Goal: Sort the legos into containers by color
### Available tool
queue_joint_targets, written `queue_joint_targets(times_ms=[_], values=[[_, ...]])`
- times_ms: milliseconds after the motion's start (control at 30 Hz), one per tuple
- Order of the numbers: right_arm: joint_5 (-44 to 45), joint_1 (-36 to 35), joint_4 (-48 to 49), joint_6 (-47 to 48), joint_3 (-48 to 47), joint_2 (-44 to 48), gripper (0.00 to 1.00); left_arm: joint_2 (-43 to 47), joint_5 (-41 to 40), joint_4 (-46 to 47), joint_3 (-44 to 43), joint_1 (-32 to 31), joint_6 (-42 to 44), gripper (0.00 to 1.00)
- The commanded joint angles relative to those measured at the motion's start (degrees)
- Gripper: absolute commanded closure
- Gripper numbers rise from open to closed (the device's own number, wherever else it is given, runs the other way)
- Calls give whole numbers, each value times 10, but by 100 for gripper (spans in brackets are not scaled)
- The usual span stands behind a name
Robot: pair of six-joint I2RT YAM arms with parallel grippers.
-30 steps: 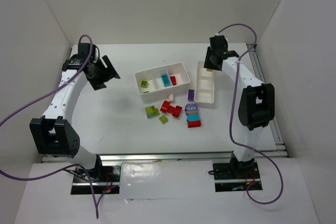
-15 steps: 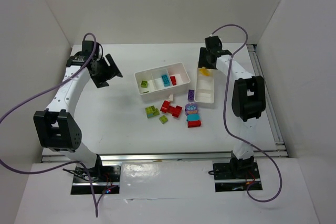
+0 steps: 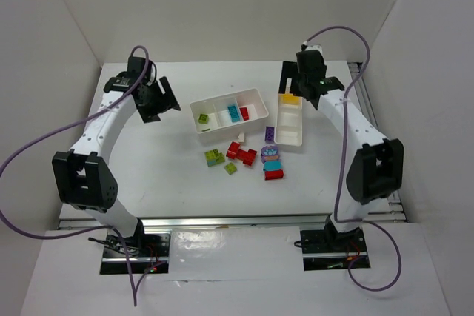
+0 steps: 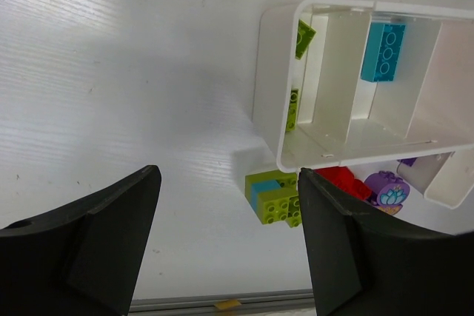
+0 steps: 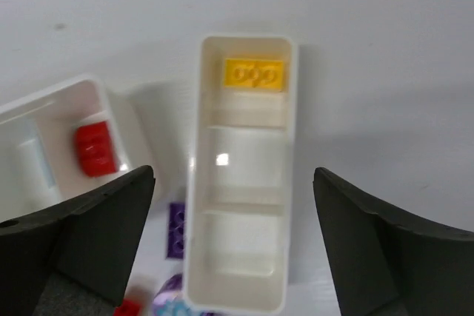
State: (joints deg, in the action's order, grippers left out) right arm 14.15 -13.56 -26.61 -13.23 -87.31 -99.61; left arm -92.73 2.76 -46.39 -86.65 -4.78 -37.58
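Over narrow white plastic tray (image 5: 241, 164), R jaws wide, empty; yellow studded brick (image 5: 254, 75) in end compt. L jaws wide, empty. Next: grab red studded brick (image 3: 274, 175).

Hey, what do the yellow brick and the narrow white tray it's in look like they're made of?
Yellow brick: looks like hard moulded plastic, smooth, slightly glossy; even colour, crisp round studs. Narrow white tray: probably thin moulded plastic, semi-glossy; a bright reflection on its floor, rounded corners, thin walls and dividers.
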Motion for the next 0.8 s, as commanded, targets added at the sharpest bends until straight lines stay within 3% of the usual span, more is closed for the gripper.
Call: queue_joint_targets(times_ms=[0,267,467,567,600,767], values=[[-6,-58,-15,-7,53,76,0,6,-14,4,-18,-15,22,15],[-10,-194,-69,-98,207,159,1,49,-38,4,32,-71,56,15],[-23,-200,-98,-163,266,187,6,89,-72,-1,58,-121,61,15],[-46,-195,-78,-180,267,171,14,84,-72,-1,58,-135,55,15],[-60,-189,-73,-185,267,162,25,84,-72,-1,51,-135,55,15],[-83,-176,-30,-177,232,108,47,70,-72,-6,33,-141,50,15]])
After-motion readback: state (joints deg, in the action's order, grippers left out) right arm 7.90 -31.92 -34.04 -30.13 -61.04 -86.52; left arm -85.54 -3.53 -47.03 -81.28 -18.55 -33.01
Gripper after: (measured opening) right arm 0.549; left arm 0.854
